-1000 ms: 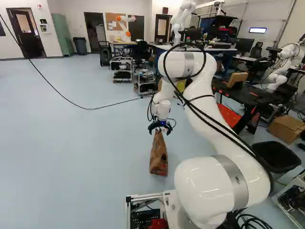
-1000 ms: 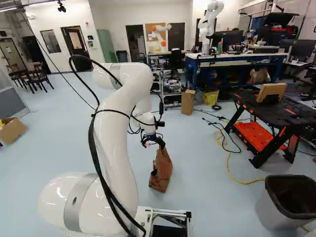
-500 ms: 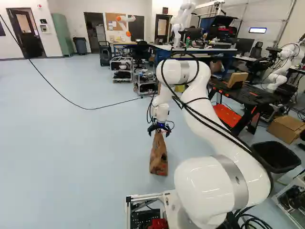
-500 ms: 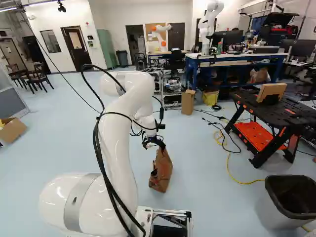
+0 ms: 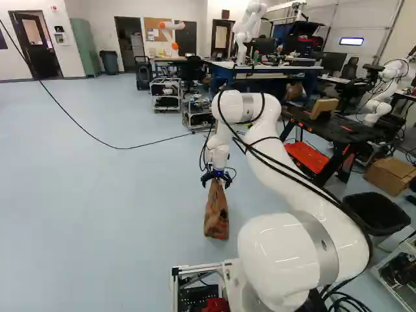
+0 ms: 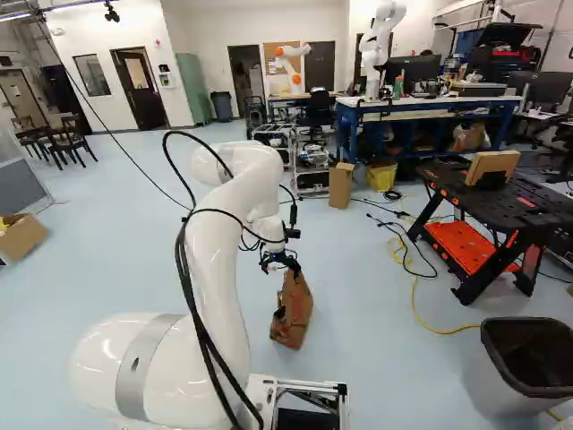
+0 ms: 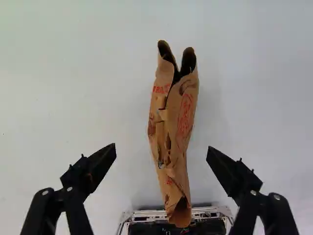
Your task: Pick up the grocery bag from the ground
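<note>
My gripper [image 5: 216, 178] points down over the top of the grocery bag in the left base view. The brown paper grocery bag [image 5: 216, 213] stands upright on the floor, leaning slightly. In the right base view the bag [image 6: 292, 312] sits below the black gripper [image 6: 281, 262]. Seen from the wrist, the gripper [image 7: 162, 151] is open wide, one finger on each side of the narrow bag [image 7: 172, 122], with floor visible between each finger and the paper. The bag's top is folded and creased.
A grey bin [image 6: 528, 358] and a black work table with an orange shelf [image 6: 466, 255] stand to the right. A cardboard box [image 6: 340, 184] and wheeled racks [image 5: 166, 95] are farther ahead. Another robot [image 5: 249, 29] stands at the blue bench. The base frame [image 7: 176, 215] lies close to the bag.
The arm has come down and bent lower, bringing the open gripper slightly lower at the bag's top. The bag and the base have stayed where they were.
</note>
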Robot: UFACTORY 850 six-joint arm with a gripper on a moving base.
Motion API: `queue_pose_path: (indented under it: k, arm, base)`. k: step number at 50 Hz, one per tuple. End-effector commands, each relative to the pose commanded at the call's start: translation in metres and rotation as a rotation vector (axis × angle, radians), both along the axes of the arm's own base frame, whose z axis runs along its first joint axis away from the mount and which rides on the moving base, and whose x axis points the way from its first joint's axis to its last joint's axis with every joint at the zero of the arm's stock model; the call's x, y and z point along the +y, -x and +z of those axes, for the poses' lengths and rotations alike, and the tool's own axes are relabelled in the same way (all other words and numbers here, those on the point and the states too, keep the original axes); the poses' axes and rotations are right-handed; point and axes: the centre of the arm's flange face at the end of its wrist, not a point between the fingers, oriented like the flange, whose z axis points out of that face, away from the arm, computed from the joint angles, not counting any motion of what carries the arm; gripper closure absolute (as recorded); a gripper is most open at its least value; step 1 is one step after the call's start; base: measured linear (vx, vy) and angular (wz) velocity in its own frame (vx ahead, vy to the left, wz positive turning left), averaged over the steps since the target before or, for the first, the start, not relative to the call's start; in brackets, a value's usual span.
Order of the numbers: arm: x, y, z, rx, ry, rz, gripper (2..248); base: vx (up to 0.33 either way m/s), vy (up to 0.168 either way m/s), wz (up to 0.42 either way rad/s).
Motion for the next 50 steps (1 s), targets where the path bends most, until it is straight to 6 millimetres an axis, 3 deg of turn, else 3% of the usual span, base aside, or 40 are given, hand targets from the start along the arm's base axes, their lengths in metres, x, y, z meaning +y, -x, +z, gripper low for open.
queue_pose_path:
  k: [50]
  arm:
    - [0.0,-0.005,-0.076,0.028,0.0,0.0,3]
  base:
    - [0.0,0.0,0.0]
